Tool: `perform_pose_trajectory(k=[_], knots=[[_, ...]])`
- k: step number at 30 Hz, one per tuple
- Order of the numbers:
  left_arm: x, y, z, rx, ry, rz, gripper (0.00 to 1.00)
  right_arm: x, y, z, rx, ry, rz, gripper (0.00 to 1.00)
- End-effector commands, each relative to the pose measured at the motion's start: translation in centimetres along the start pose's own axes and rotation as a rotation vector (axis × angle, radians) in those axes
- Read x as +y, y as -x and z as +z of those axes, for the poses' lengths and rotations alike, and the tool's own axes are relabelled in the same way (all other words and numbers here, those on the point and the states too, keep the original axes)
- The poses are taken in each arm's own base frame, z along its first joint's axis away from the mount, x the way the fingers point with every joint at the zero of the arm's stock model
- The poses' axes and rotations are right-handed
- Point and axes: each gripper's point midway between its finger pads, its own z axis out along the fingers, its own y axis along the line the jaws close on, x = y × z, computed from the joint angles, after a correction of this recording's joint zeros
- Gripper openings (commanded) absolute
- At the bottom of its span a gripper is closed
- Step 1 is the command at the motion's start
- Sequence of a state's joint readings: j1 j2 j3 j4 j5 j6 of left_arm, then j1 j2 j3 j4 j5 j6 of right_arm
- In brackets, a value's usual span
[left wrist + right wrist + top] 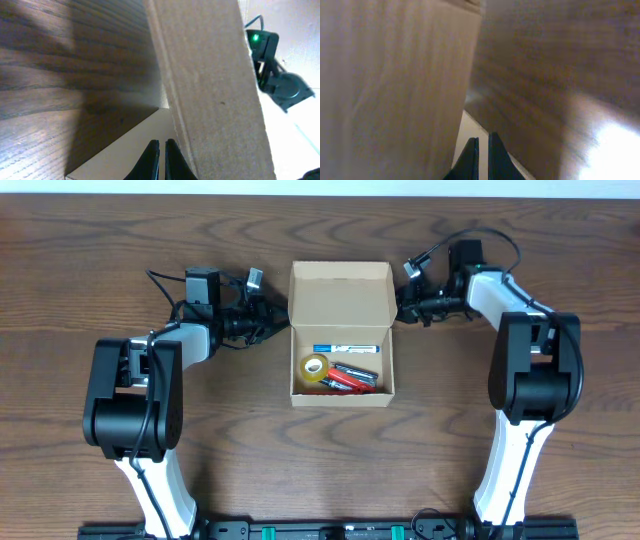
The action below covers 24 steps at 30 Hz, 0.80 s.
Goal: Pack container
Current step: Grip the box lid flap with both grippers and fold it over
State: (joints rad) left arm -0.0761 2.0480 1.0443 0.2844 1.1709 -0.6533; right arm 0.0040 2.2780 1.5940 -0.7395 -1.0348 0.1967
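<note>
The container [340, 401], a small tan cardboard box, stands open at the table's middle with its flap lid [340, 292] raised at the back. Inside lie a blue and white marker [347, 348], a yellow tape roll [315, 369], black markers and a red tool [352, 379]. My left gripper [284, 322] is at the box's left side by the lid hinge, fingers together. In the left wrist view the fingertips [162, 145] lie against a tan flap [120, 152] beside the lid panel [210, 75]. My right gripper [399, 302] is at the lid's right side, fingers together [483, 141] beside the cardboard [395, 85].
The dark wooden table [100, 270] spreads all round the box. Both arm bases [130, 400] [535, 380] stand at the front left and front right. Cables loop behind each wrist. Part of the right arm [277, 80] shows past the lid in the left wrist view.
</note>
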Motion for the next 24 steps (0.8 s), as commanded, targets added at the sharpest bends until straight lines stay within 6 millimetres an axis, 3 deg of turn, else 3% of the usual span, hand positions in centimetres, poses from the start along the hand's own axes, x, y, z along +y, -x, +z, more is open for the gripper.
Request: perform_pose_trajectory(k=[1, 8, 24], knots=[[-1.8, 0.2, -0.2, 0.01, -0.026, 0.068, 0.06, 0.3, 0.5, -0.5, 0.011, -0.088, -0.129, 0.01], [-2.2, -0.8, -1.4, 0.023, 0.074, 0.127, 0.05, 2.0, 1.2, -1.5, 0.015, -0.104, -0.171, 0.01], [-2.4, -0.3, -1.9, 0.01, 0.134, 0.162, 0.06, 2.5, 1.0, -0.9, 0.026, -0.103, -0.204, 0.01]])
